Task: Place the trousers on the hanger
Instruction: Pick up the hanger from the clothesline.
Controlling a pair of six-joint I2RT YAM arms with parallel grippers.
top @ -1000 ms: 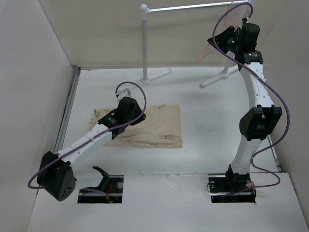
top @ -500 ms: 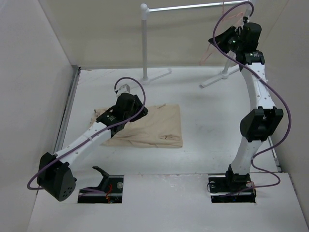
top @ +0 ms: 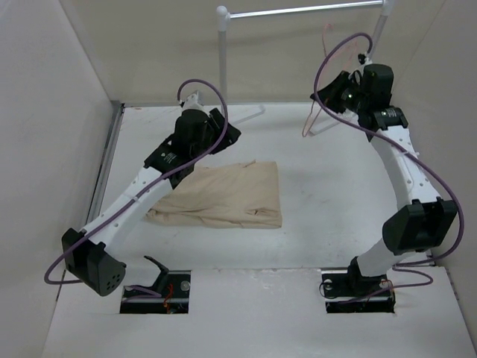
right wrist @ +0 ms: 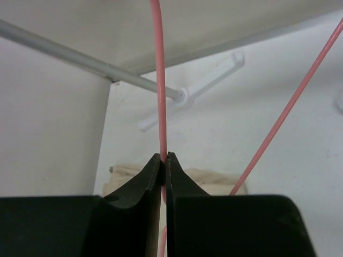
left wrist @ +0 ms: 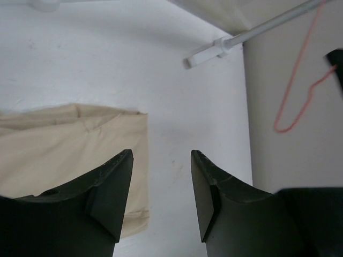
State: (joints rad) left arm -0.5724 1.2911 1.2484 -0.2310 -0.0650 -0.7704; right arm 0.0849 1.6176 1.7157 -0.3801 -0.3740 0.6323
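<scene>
The beige trousers lie folded flat in the middle of the table. My left gripper hovers above their far edge, open and holding nothing. In the left wrist view the left gripper is over bare table, with the trousers to its left. My right gripper is raised at the back right, shut on the thin pink hanger, which hangs free of the rail. In the right wrist view the hanger wire runs straight up from the right gripper, with the trousers beyond.
A white rail stand stands at the back, its bar running across the top. Its feet rest on the table's far side. Side walls close in the table on the left and right.
My left gripper has risen higher above the trousers, moved toward the back and opened. My right arm has come toward the front, away from the rail, with the hanger in its grip.
</scene>
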